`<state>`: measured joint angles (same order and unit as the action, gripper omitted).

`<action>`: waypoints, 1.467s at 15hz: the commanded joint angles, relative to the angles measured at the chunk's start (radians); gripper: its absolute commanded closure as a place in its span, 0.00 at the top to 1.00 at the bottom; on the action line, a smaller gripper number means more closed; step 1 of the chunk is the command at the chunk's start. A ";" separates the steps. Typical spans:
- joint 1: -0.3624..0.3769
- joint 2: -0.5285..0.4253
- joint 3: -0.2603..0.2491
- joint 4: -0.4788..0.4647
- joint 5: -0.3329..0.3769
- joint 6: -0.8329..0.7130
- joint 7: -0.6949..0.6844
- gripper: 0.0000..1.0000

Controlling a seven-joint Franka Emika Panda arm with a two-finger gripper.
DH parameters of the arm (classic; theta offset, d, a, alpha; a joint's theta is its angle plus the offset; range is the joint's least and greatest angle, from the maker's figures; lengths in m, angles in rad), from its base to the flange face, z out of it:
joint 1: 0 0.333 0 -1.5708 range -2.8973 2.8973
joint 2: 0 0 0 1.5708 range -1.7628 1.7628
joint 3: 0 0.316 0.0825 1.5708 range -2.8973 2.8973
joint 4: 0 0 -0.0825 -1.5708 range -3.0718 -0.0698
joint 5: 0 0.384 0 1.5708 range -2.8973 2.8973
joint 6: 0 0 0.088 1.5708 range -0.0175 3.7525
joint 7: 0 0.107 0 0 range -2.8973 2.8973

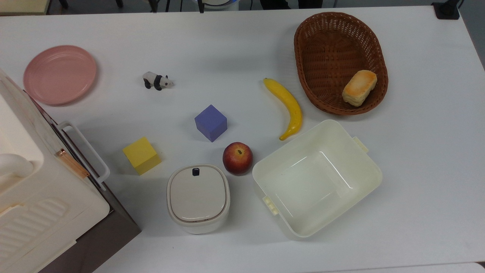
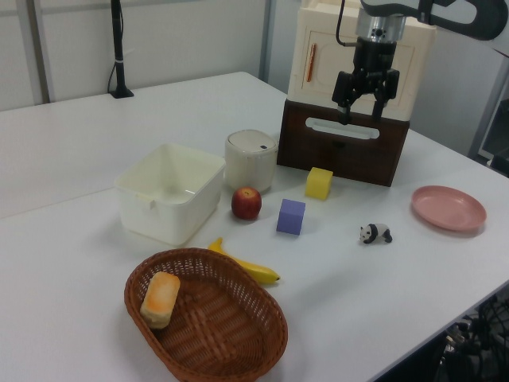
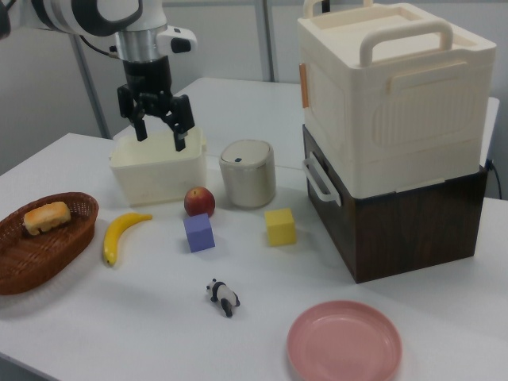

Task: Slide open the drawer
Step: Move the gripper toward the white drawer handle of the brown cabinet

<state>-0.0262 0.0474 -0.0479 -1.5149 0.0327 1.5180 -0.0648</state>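
Fingers spread and empty, my gripper (image 2: 362, 118) hangs above the table, clear of the drawer (image 3: 397, 226) under the cream box (image 3: 389, 95). I should lower it, straddle the white handle (image 3: 321, 181) squarely, close, then pull straight out.

No readable text, labels, brands or numbers on any object.

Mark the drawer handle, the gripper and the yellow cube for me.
drawer handle (image 3: 321, 181), right view, middle of the white bar.
gripper (image 2: 363, 110), left view, midway between the open fingertips.
yellow cube (image 1: 141, 155), top view, its top face.
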 commanded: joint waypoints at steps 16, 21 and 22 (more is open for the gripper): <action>-0.146 0.130 0.019 -0.104 -0.048 0.531 -0.731 1.00; -0.178 0.224 0.017 -0.035 -0.048 0.589 -0.734 1.00; -0.182 0.235 0.017 -0.033 -0.048 0.611 -0.736 1.00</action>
<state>-0.1773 0.2317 -0.0464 -1.5898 -0.0033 2.0784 -0.7788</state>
